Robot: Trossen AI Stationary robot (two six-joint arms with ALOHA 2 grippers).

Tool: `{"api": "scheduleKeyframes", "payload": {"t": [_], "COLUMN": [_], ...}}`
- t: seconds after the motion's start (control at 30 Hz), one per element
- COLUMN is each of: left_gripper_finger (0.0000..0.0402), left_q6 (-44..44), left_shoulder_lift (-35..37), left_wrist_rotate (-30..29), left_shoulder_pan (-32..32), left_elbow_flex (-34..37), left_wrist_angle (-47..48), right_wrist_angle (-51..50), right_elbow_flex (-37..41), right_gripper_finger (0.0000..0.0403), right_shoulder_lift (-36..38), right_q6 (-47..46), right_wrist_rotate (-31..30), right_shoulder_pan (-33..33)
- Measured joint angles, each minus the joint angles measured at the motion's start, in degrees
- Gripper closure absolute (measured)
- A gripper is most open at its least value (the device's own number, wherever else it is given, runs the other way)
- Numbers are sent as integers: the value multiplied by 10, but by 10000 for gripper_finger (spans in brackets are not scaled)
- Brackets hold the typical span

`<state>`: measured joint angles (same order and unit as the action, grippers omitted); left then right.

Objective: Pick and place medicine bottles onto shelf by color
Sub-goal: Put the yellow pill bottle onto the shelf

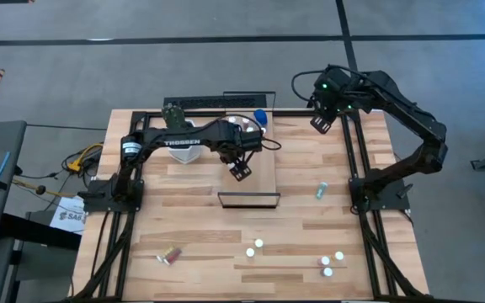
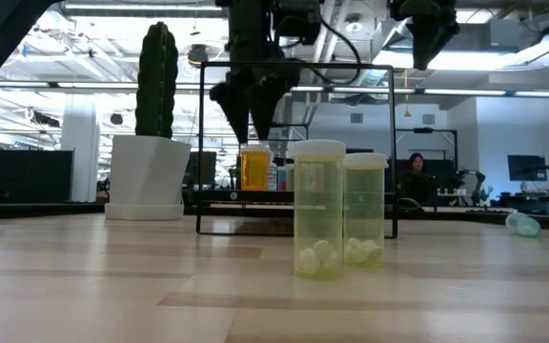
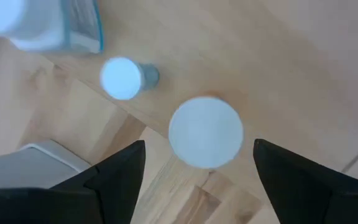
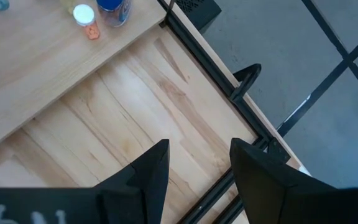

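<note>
Left hand (image 3: 194, 155): fingers spread, released, hanging over a white-capped bottle (image 3: 205, 132) standing on the light-wood shelf (image 1: 263, 172) at the bench's far side. Right hand (image 4: 197, 162): parted, empty, over the bench's far right corner. Five white-capped bottles (image 1: 258, 243) stand near the front edge.

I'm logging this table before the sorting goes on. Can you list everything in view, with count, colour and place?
Shelf: one, light wood with dark frame, middle of the table at the back.
Bottles on the shelf: at least three; an orange one, a blue one, a white-capped one under the left gripper.
Upright bottles: five, white caps, front middle and front right of the table; the two near the low camera are pale green.
Lying bottle: one, reddish, front left.
Lying bottle: one, greenish, right of the shelf.
Cactus pot: one, white with green cactus, back left.
Person: one, seated far behind the table.
Left gripper: open, over the shelf.
Right gripper: open, raised at the back right.
</note>
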<state>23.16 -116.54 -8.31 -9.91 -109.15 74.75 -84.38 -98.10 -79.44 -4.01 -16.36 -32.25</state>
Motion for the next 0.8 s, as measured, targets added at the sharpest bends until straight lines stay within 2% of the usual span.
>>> {"api": "scheduleKeyframes", "payload": {"t": [0.3,0.47,0.7,0.8], "left_gripper_finger": [116,116,116,116], "left_q6": [0,0,7,9], "left_shoulder_lift": [2,3,2,7], "left_wrist_rotate": [-1,-1,-1,0], "left_shoulder_pan": [17,33,52,59], "left_elbow_flex": [-103,-150,-233,-261], "left_wrist_angle": [54,69,146,150], "right_wrist_angle": [-58,-55,11,80], "right_elbow_flex": [0,0,0,1], "right_gripper_finger": [212,212,212,212], "right_shoulder_lift": [0,5,-17,-35], "right_q6": [40,32,-31,-10], "right_wrist_rotate": [2,51,58,58], "right_shoulder_pan": [5,10,25,26]}}
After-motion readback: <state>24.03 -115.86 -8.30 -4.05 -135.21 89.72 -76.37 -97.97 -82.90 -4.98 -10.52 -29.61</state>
